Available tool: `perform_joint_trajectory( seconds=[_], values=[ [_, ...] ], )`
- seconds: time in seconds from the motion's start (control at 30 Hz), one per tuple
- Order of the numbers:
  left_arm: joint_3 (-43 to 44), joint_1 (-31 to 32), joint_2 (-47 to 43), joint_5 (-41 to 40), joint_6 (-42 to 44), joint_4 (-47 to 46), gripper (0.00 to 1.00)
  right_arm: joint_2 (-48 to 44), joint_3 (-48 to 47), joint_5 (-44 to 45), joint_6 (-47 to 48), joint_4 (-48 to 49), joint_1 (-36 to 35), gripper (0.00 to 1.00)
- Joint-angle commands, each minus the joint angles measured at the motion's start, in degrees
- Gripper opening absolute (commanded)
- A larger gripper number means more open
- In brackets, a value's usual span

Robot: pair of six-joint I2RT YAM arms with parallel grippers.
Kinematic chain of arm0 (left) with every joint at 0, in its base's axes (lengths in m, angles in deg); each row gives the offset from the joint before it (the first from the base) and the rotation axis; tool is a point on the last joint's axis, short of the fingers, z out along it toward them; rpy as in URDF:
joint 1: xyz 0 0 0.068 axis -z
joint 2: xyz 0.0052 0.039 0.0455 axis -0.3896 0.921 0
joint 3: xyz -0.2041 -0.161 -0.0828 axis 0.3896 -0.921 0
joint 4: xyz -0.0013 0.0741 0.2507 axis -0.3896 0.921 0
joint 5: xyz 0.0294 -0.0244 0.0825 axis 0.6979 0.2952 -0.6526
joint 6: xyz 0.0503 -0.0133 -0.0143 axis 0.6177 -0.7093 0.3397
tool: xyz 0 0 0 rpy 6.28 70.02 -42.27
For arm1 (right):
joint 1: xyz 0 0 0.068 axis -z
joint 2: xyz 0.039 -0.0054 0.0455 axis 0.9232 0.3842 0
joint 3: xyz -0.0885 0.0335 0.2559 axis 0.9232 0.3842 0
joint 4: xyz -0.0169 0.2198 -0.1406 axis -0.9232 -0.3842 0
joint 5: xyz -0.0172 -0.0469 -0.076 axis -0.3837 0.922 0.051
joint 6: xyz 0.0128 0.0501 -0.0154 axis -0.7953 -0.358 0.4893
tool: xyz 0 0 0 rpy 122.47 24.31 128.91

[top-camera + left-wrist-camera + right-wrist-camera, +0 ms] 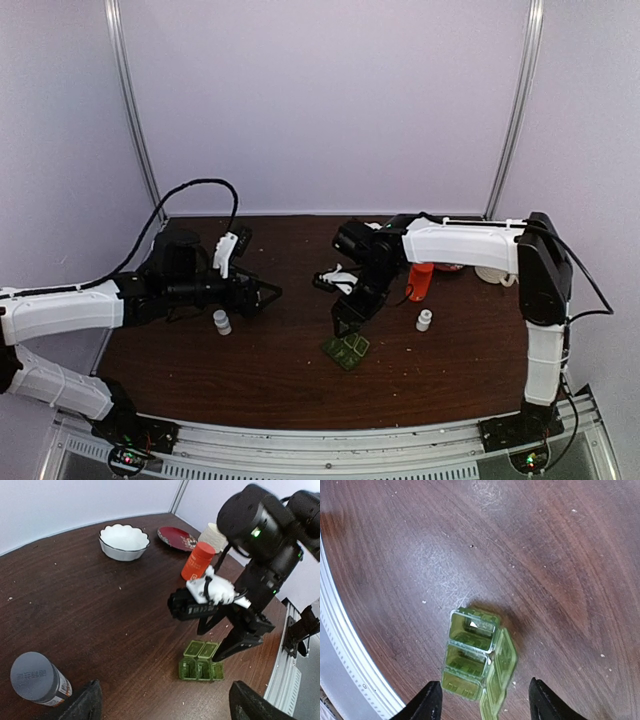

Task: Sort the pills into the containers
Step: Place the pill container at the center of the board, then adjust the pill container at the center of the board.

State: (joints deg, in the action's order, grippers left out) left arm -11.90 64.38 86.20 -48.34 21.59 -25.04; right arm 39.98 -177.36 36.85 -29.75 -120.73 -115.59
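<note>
The containers are three cells of one green pill box (470, 656) (347, 349) (201, 664) lying on the dark wooden table. Two of its lids stand open; the cell nearest the right wrist camera looks covered. One white pill (473, 624) lies in the far open cell, and the middle cell looks empty. My right gripper (485, 705) (345, 321) hangs open just above the box, a finger on either side, holding nothing. My left gripper (268, 292) (167, 710) is wide open and empty, well to the left of the box.
A grey-capped labelled bottle (37, 679) stands close by the left gripper. Two small white bottles (222, 321) (424, 319) flank the box. An orange bottle (198, 561), a white bowl (124, 541) and a red plate (176, 537) sit further back. The table's metal edge rail (340, 645) runs near the box.
</note>
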Motion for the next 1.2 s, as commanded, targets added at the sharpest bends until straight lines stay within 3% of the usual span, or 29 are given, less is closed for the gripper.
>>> perform_joint_trajectory(
  seconds=[0.0, 0.2, 0.5, 0.67, 0.87, 1.17],
  values=[
    [2.7, 4.4, 3.5, -4.4, 2.3, 1.2, 0.91, -8.4, 5.3, 2.9, -4.0, 5.5, 0.5, 0.63],
    [9.5, 10.5, 12.0, -9.4, 3.5, 7.5, 0.84, -18.5, 18.4, 6.6, -12.0, 14.0, 0.5, 0.63],
    [15.4, 11.3, 20.4, -9.6, 1.1, 12.7, 0.69, -30.6, 39.3, 9.0, -29.1, 30.4, -5.2, 0.57],
    [18.2, 11.0, 25.1, -9.1, -1.5, 14.8, 0.63, -31.1, 45.3, 10.2, -38.9, 41.6, -9.4, 0.51],
    [17.8, 8.4, 27.4, -6.6, -5.1, 14.1, 0.59, -30.5, 49.9, 11.5, -47.9, 50.5, -10.4, 0.53],
    [17.0, 6.4, 24.8, -9.2, -6.3, 16.4, 0.59, -24.8, 49.0, 6.0, -48.7, 55.2, -10.4, 0.46]
  ],
)
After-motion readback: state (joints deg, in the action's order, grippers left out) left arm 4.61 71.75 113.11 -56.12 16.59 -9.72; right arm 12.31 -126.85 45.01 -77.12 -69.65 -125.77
